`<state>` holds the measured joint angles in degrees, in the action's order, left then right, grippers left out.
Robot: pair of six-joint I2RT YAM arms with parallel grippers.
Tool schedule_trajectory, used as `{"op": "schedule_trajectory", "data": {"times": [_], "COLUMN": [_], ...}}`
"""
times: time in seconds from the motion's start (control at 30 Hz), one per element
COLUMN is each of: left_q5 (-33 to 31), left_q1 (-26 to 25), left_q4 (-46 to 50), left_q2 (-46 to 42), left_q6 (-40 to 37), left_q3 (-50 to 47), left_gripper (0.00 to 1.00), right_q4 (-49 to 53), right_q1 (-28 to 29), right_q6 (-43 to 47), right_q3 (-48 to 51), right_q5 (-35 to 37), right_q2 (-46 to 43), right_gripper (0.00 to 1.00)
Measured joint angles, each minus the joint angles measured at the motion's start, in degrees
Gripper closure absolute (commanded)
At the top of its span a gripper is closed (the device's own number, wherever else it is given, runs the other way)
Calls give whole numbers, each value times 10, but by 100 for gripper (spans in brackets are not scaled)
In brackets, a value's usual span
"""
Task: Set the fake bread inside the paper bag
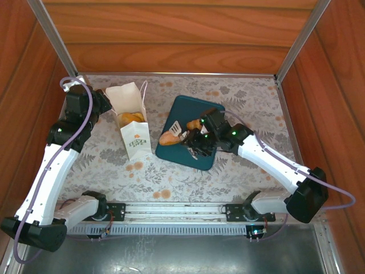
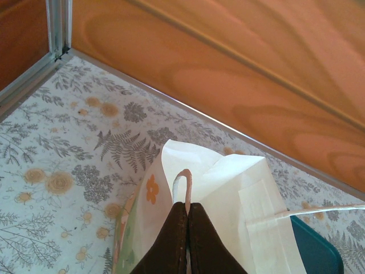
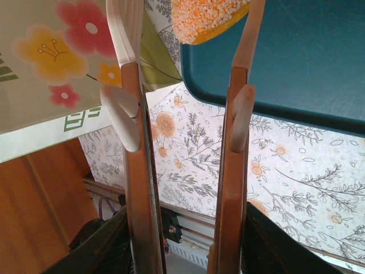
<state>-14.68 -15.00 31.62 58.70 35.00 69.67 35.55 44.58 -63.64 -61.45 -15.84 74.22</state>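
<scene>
Fingers (image 3: 137,171) of the right hand (image 3: 187,54) stand apart low over the tray (image 3: 296,51), with a grainy orange roll (image 3: 208,17) between their tips. It seems to touch one finger and sit clear of the other, so nothing is clamped. From above, that hand is over the near part of the teal tray, where an oval roll (image 1: 170,137) and a second roll (image 1: 195,123) lie. The paper bag (image 1: 134,134) stands upright on the surface (image 1: 251,103) just left of the tray, mouth up, with golden bread (image 1: 132,119) already inside. The left hand (image 2: 187,208) is closed tight on the bag's cord handle (image 2: 182,180), steadying the mouth.

The step looks like taking a roll off the tray. To do it well, centre the roll between the fingers before closing and grip across its middle, because the fake crust is likely hard and may squirt out of a pinch near one end. Lift straight up until clear of the tray's raised edge, then carry the roll over the bag's mouth. Let go only when it is above the opening and away from the handles. The left hand's pinch should hold steady, since a light paper bag may tip or fold at a nudge.
</scene>
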Motion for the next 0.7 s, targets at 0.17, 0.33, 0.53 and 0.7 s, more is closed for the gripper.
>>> {"op": "schedule_trajectory", "data": {"times": [0.17, 0.33, 0.53, 0.7], "left_q5": [0, 0, 0, 0], "left_q1": [0, 0, 0, 0], "left_q4": [-3, -4, -6, -6], "left_q2": [0, 2, 5, 5], "left_q6": [0, 0, 0, 0], "left_q3": [0, 0, 0, 0], "left_gripper": [100, 100, 100, 100], "right_q4": [-7, -12, -18, -26], "right_q1": [0, 0, 0, 0], "right_q6": [-3, -4, -4, -4], "right_q3": [0, 0, 0, 0], "right_q5": [-10, -17, -22, -23], "right_q2": [6, 16, 29, 42], "right_gripper": [51, 51, 51, 51]}}
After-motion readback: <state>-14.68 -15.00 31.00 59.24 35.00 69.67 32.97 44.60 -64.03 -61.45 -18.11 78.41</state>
